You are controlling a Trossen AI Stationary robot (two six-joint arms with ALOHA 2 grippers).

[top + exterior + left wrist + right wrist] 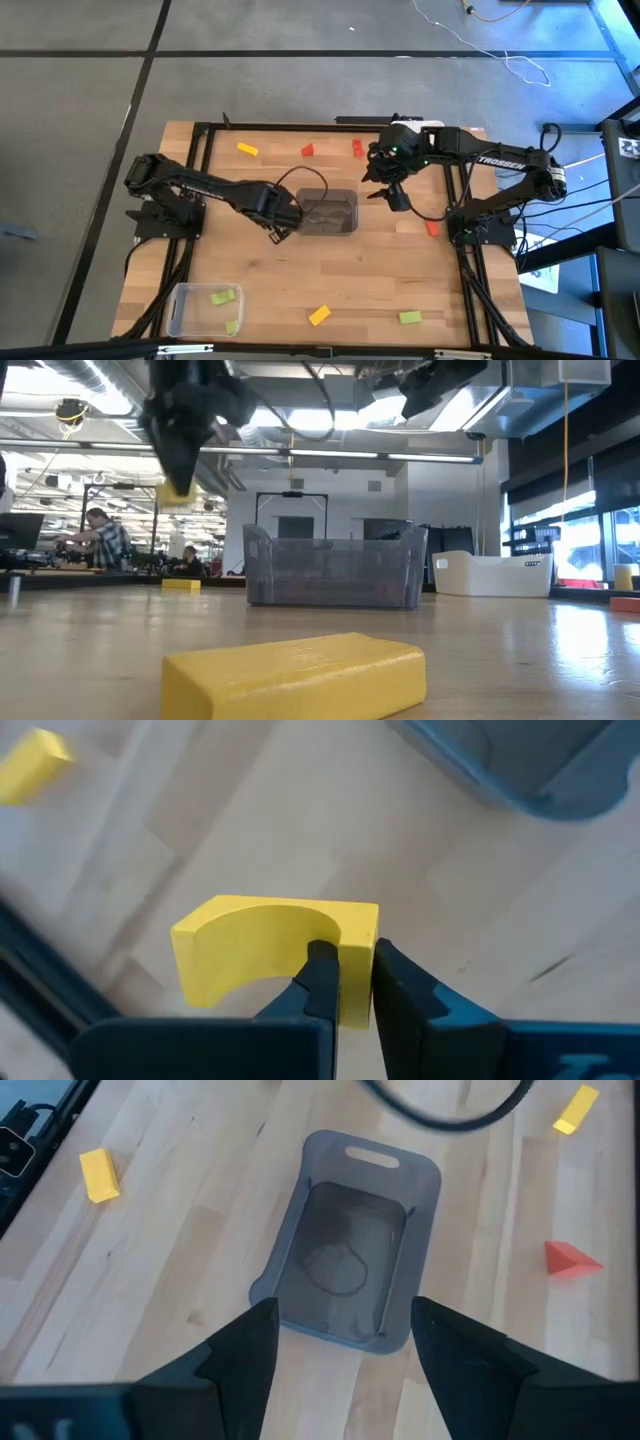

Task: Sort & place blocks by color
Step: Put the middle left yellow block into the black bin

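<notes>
Left gripper (pixel 345 985) pinched tight on yellow arch block (pixel 262 952). Right gripper (pixel 340 1345) part open, empty, above grey bin (pixel 350 1240).

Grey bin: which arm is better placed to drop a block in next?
Left. Its end effector already grips a yellow arch block beside the grey bin. The right end effector hangs open and empty above it.

The left end effector (pixel 278 234) hangs just beside the bin (pixel 328 212) at the middle of the tabletop (pixel 330 275), holding an arch-shaped block (pixel 275 955) above the wood. The right end effector (pixel 385 190) hovers at the bin's opposite side. Three blocks (pixel 305 150) lie beyond both end effectors near the far edge, another (pixel 432 228) sits near the right one, and a tray (pixel 205 310) sits in the near corner on the left arm's side.
</notes>
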